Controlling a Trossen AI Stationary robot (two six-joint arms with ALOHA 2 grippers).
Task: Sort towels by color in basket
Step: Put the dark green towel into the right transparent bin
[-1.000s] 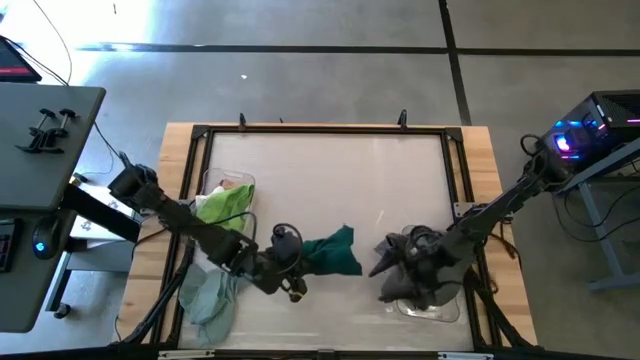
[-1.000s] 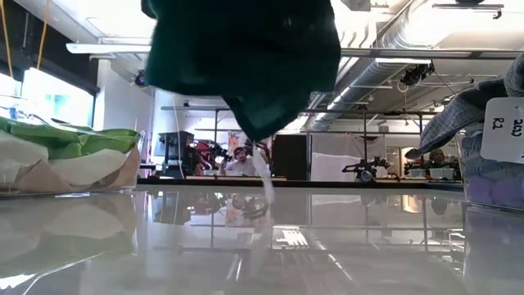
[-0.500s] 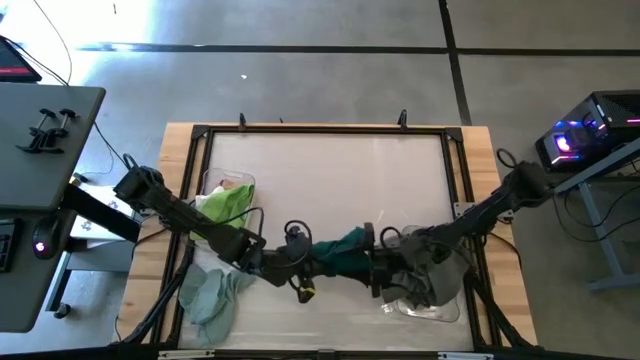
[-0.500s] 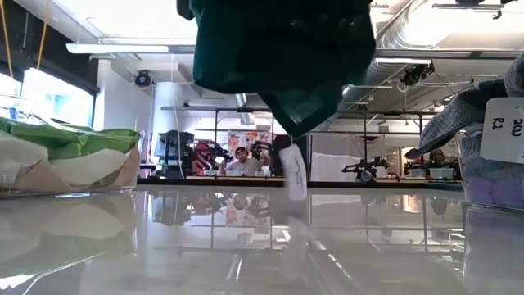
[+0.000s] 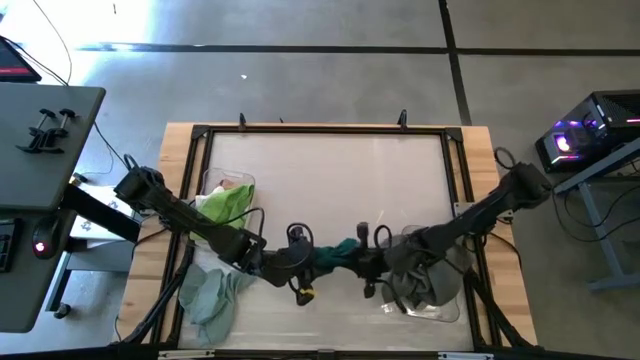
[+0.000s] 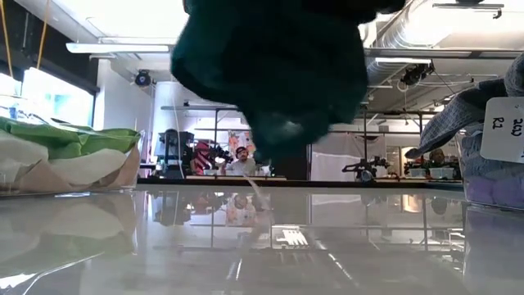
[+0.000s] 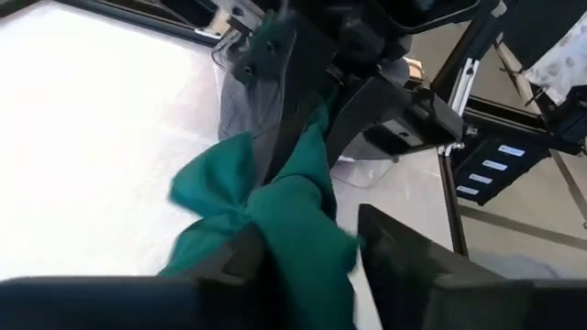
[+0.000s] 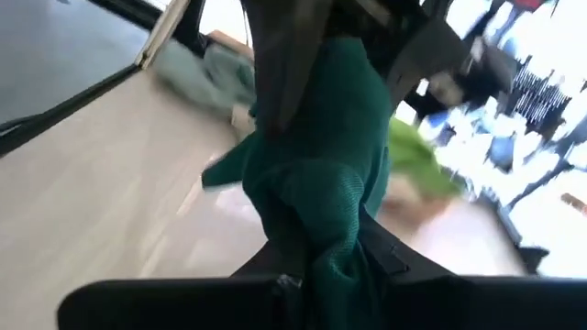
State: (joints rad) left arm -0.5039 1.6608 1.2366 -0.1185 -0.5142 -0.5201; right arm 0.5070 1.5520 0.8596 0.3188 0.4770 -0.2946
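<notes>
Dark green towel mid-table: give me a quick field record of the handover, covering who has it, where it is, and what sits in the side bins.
item: dark green towel, bunched, held above the table
left gripper: at one end of it
right gripper: shut on the other end
left clear bin: lime green cloth
right clear bin: grey cloth
beside left bin: pale teal cloth

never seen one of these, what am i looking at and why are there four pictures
Two dark robot arms work at a white table, filmed by four cameras: one overhead, one at table height, one on each wrist. In the middle, the left tool and right tool meet on a dark green soft towel, lifted off the surface; the right one is clamped on it, as its wrist picture shows. A clear bin with a lime green cloth sits on the left, a pale teal cloth nearby, and a clear bin of grey cloths on the right.
</notes>
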